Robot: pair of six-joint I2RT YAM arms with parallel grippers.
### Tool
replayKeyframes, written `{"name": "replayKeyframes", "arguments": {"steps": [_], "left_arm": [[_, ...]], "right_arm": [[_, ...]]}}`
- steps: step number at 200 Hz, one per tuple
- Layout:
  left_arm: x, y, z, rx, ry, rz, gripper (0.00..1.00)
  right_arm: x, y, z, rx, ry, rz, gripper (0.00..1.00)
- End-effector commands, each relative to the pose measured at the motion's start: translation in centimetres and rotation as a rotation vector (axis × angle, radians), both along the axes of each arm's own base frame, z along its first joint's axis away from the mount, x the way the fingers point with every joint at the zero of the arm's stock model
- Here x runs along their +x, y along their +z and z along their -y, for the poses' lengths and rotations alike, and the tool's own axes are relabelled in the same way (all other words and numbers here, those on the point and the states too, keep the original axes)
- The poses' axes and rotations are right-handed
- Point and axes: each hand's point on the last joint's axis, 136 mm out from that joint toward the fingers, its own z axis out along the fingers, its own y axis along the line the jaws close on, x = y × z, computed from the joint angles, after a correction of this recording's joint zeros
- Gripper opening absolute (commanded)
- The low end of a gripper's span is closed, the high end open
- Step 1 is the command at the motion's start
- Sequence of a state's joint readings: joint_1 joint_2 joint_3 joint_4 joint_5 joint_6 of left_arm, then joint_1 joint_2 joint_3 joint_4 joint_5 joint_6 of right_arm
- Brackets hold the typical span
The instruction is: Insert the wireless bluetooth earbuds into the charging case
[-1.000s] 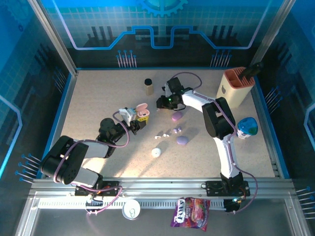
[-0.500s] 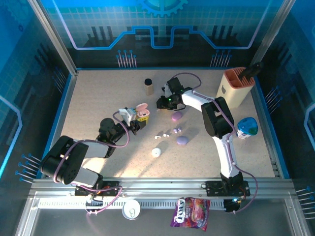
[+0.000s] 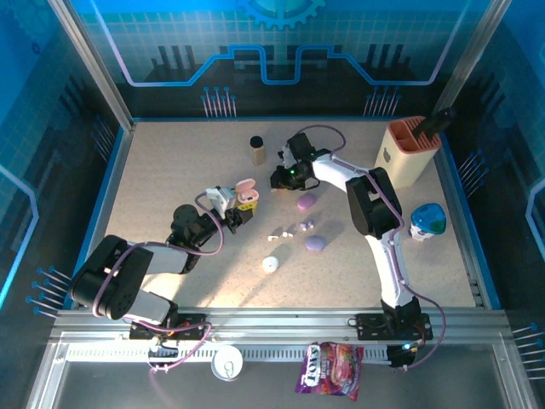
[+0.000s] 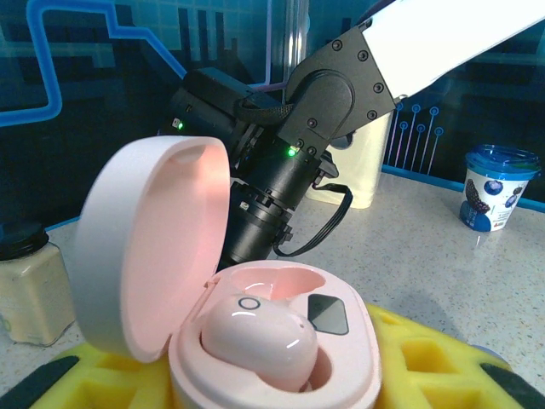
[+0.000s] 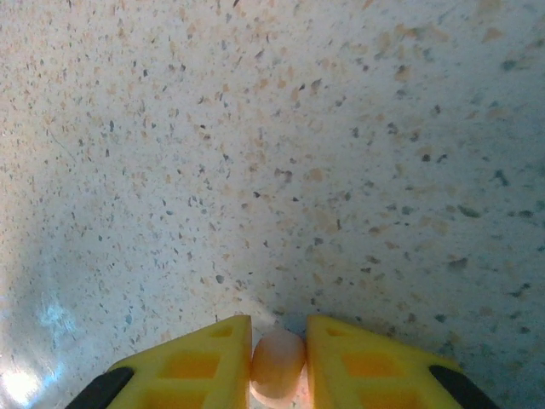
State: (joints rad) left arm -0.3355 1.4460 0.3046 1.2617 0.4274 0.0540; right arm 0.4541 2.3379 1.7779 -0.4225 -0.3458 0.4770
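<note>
My left gripper is shut on the open pink charging case, holding it left of the table's middle. In the left wrist view the case sits between yellow fingers, lid swung back; one pale pink earbud lies in the near socket, the far socket is empty. My right gripper is low over the table just right of the case. In the right wrist view this gripper is shut on a pale pink earbud at the table surface. Loose white earbuds and purple earbuds lie mid-table.
Two purple cases and a round white case lie near the loose buds. A small jar stands at the back, an orange holder at the back right, a blue-lidded cup at the right. A candy bag lies off the front edge.
The right gripper's jaws have narrowed onto the pink earbud. Both arms stay nearly where they were.
</note>
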Motion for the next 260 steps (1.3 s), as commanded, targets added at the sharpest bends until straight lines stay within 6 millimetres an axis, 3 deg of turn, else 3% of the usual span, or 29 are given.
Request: {"name": "replayKeyframes", "arguments": {"steps": [1,43,47,73,100,157,198,260], "left_arm": [[0.0,0.7,0.0,-0.007,-0.017,0.023,0.33],[0.1,0.5,0.0,0.008,-0.015,0.025,0.33],[0.0,0.3,0.0,0.012,-0.016,0.024,0.33],[0.1,0.0,0.1,0.043,-0.016,0.029,0.33],[0.0,-0.6,0.2,0.092,-0.026,0.017,0.33],[-0.4,-0.2,0.8,0.101,-0.070,0.017,0.33],[-0.7,-0.3,1.3,0.105,-0.101,0.023,0.32],[-1.2,0.2,1.8,0.096,-0.134,0.026,0.32]], "right_arm": [[-1.1,-1.3,-0.3,-0.024,0.030,-0.051,0.20],[-0.8,0.0,0.0,-0.040,0.028,-0.005,0.17],[-0.6,1.5,0.0,-0.031,0.028,0.027,0.17],[-0.8,4.5,0.8,-0.030,0.037,0.141,0.17],[-2.4,7.7,2.1,-0.030,0.055,0.245,0.17],[-7.6,13.9,4.2,-0.106,0.137,0.506,0.16],[-11.7,18.4,2.5,-0.115,0.284,0.727,0.15],[-14.8,20.4,-1.4,-0.093,0.446,0.849,0.15]]}}
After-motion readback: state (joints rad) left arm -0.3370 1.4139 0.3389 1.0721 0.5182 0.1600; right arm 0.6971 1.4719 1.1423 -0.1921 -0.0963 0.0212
